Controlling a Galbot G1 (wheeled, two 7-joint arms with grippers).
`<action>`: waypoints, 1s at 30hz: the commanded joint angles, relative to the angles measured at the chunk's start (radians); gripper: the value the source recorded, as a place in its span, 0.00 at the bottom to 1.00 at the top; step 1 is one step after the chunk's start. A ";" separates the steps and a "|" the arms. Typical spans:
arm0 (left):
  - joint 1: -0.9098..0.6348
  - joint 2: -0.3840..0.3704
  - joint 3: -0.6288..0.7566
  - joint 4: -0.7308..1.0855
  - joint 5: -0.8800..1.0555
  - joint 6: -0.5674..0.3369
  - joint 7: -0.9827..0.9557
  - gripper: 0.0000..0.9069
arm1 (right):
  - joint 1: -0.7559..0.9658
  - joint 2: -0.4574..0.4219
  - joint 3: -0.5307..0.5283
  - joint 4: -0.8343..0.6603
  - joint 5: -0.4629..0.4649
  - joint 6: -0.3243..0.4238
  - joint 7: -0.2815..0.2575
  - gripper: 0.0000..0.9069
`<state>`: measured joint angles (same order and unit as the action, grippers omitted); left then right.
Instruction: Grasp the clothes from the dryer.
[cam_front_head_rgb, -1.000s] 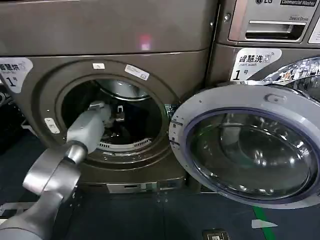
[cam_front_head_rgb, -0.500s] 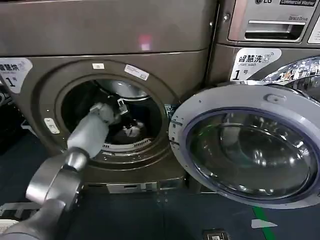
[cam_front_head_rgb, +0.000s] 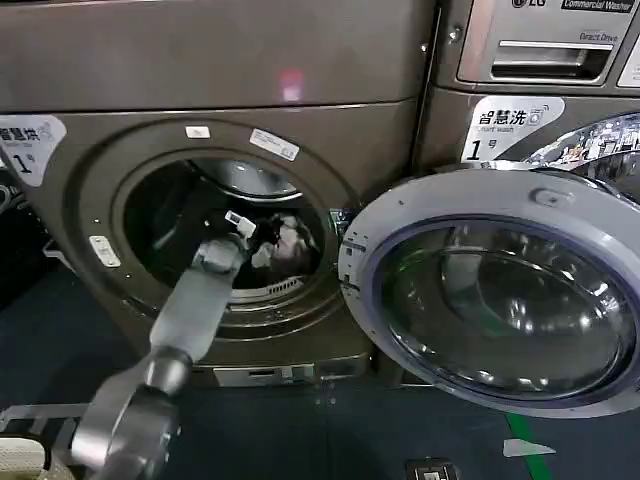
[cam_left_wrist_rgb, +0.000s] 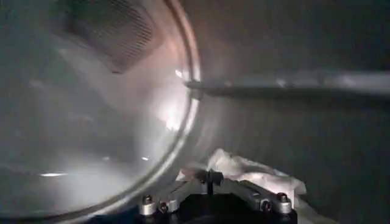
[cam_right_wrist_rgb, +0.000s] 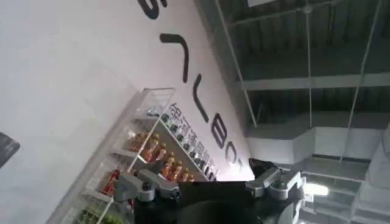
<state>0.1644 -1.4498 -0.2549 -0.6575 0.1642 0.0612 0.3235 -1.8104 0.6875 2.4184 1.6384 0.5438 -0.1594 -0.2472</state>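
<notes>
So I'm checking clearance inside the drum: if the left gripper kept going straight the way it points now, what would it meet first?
Most likely the whitish clothes bunched right at the left gripper, which is inside the dryer porthole. Beyond them lies the steel drum wall, though depth is hard to judge.

The left arm has drawn back and swung higher across the dryer's (cam_front_head_rgb: 90, 130) porthole: 1 second ago its forearm reached deep into the upper left of the opening, and now it slants up from the lower left with the left gripper (cam_front_head_rgb: 262, 232) near the middle of the opening. A whitish piece of the clothes (cam_front_head_rgb: 288, 240) now shows at the gripper, lifted off the drum floor, where before only dark drum showed. In the left wrist view the pale cloth (cam_left_wrist_rgb: 247, 172) lies bunched just beyond the gripper's base.
</notes>
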 joint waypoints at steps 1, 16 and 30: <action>0.150 -0.015 -0.071 -0.257 -0.195 -0.015 -0.410 0.00 | 0.005 0.003 -0.009 0.003 -0.002 -0.001 -0.002 1.00; 0.385 0.007 -0.130 -0.556 -0.233 -0.112 -0.480 0.00 | -0.025 0.000 0.035 0.003 -0.012 0.009 0.048 1.00; 0.484 -0.008 -0.110 -0.660 -0.203 -0.118 -0.492 0.00 | -0.064 0.011 0.086 0.001 0.012 0.035 0.084 1.00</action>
<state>0.5913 -1.4593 -0.3624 -1.2484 -0.0375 -0.0470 -0.1491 -1.8644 0.7015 2.4869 1.6402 0.5390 -0.1327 -0.1854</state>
